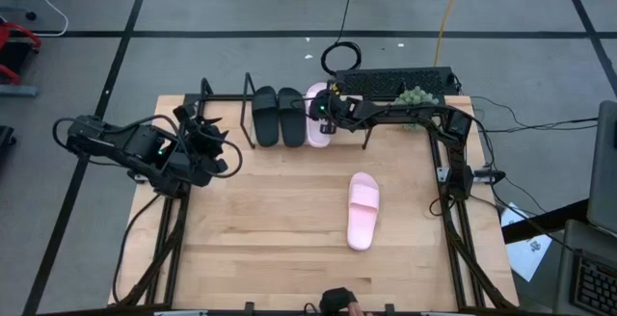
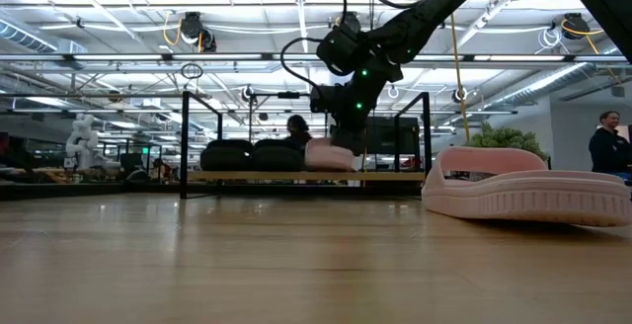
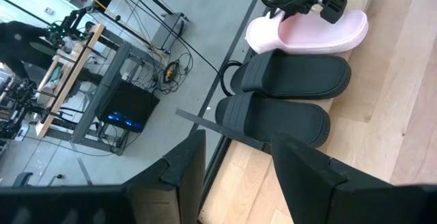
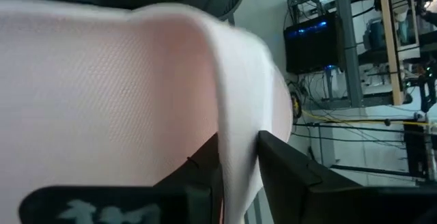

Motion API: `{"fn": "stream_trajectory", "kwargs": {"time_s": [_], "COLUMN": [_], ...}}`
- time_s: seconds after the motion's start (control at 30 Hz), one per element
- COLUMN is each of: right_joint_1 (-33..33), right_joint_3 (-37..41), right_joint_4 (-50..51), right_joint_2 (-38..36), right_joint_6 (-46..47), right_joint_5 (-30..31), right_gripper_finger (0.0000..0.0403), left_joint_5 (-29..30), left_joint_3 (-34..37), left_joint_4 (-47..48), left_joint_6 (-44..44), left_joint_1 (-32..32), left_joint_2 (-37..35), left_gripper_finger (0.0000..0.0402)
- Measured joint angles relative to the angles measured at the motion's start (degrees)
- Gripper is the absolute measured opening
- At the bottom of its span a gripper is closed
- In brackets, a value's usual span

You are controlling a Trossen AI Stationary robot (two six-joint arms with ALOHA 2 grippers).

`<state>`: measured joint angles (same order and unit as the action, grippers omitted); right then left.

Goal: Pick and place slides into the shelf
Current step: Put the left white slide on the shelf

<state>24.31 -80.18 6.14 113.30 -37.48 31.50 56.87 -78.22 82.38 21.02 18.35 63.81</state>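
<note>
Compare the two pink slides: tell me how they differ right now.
Place: one pink slide sits on the shelf beside the black pair; the other pink slide lies out on the table.
Contact: the right gripper is at the shelf slide, its fingers straddling the slide's edge; nothing touches the table slide.
Neighbours: the shelf slide is next to a black slide; the table slide lies alone.
Shared: same pale pink, same wide-strap shape.

Grey floor [image 1: 241,8] crossed by dark lines surrounds the light wooden surface [image 1: 270,249]. Beyond it stretches a large hall with ceiling pipes and strip lights [image 2: 118,28]; a person [image 2: 607,146] stands far off beside a green plant [image 2: 494,138].
</note>
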Motion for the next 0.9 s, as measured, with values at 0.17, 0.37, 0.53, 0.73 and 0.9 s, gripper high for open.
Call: {"fn": "stream_trajectory", "kwargs": {"time_s": [0.17,0.37,0.53,0.73,0.9], "right_joint_1": [-0.06,-0.23,-0.56,-0.58,-0.74], "right_joint_3": [0.02,0.02,0.02,0.02,0.02], "right_joint_4": [-0.75,-1.21,-1.50,-1.63,-1.67], "right_joint_2": [0.00,0.00,0.00,0.00,0.00], "right_joint_6": [-0.93,-0.52,-0.43,0.64,0.79], "right_joint_5": [0.01,-0.16,-0.20,-0.56,-1.74], "right_gripper_finger": [0.0078,0.0077,0.0077,0.0077,0.0077], "left_joint_5": [0.01,0.01,0.01,0.01,0.01], "left_joint_3": [0.00,0.00,0.00,0.00,0.00], "left_joint_4": [-0.01,0.00,0.01,0.00,0.00], "left_joint_6": [0.00,-0.02,-0.02,-0.02,0.04], "left_joint_1": [0.00,0.00,0.00,0.00,0.00], "left_joint_2": [0.00,-0.01,0.00,0.00,0.00], "left_gripper_finger": [0.0170,0.0170,0.0170,0.0170,0.0170]}}
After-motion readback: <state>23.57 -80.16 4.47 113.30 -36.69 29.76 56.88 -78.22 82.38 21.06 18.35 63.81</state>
